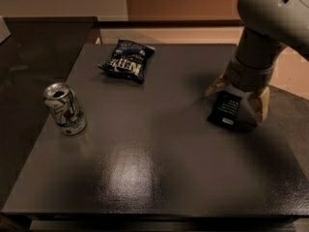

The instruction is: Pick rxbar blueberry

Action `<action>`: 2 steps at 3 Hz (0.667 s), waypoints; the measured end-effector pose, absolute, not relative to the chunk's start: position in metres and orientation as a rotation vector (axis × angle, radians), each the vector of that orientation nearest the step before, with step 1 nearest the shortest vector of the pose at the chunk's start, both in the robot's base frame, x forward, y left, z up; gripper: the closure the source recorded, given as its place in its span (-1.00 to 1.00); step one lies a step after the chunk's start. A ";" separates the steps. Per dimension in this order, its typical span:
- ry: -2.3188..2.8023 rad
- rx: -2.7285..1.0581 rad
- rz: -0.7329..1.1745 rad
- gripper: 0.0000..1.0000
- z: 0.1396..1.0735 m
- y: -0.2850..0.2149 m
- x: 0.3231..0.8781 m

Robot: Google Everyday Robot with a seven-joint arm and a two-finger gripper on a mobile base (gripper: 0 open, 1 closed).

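Observation:
The rxbar blueberry is a small flat black wrapper with white text lines, lying on the dark table at the right. My gripper hangs from the grey arm directly over it. Its two tan fingers stand spread apart, one at the bar's left end and one at its right, straddling the bar at table level. The bar rests on the table between them.
A crinkled dark blue chip bag lies at the table's back middle. An open green and white soda can stands upright at the left. A second dark counter adjoins on the left.

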State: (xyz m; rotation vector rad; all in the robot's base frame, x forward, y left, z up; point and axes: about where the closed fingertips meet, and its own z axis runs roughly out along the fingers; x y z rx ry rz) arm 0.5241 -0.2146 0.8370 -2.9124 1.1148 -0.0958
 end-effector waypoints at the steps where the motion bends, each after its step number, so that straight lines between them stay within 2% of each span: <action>1: 1.096 -2.933 -0.076 -0.19 0.832 -0.212 0.522; 2: 1.088 -2.942 -0.064 0.27 0.831 -0.210 0.521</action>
